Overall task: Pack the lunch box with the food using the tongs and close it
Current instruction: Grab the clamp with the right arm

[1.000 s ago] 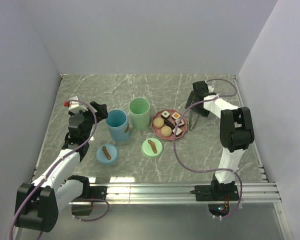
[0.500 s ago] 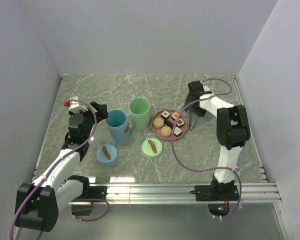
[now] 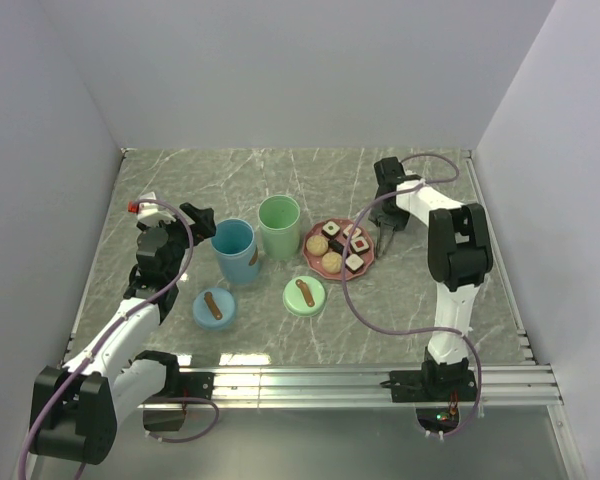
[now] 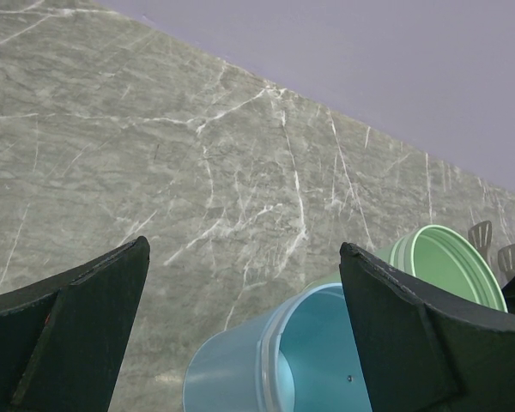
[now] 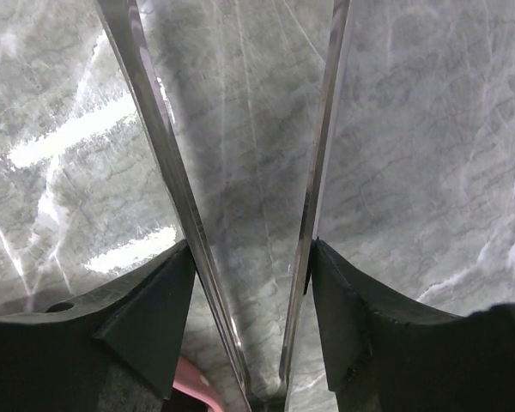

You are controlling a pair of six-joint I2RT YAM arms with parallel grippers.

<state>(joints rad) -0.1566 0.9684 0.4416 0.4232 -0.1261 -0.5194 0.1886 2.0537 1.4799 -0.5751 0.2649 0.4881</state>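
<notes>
The lunch box stands as two open tubs, a blue one [image 3: 233, 250] [image 4: 275, 360] and a green one [image 3: 279, 226] [image 4: 438, 266]. Their lids, blue [image 3: 213, 306] and green [image 3: 304, 295], lie in front. The food, tan buns [image 3: 317, 244] and square sushi pieces [image 3: 352, 232], sits on a pink plate [image 3: 310, 254]. The grey tongs [image 3: 384, 238] [image 5: 163, 163] lie on the table right of the plate. My right gripper [image 3: 388, 208] [image 5: 251, 257] is down over them, closing on the tongs, a finger outside each thin arm. My left gripper [image 3: 192, 220] [image 4: 243, 249] hangs open just left of the blue tub.
The marble table is walled at the back and on both sides. The right wall stands close behind the right arm. The pink plate's edge [image 5: 193, 386] shows just beside the joined end of the tongs. A metal rail [image 3: 360, 378] runs along the near edge.
My right gripper has come down over the tongs and its jaws have narrowed around the two arms. The left arm has not moved.
</notes>
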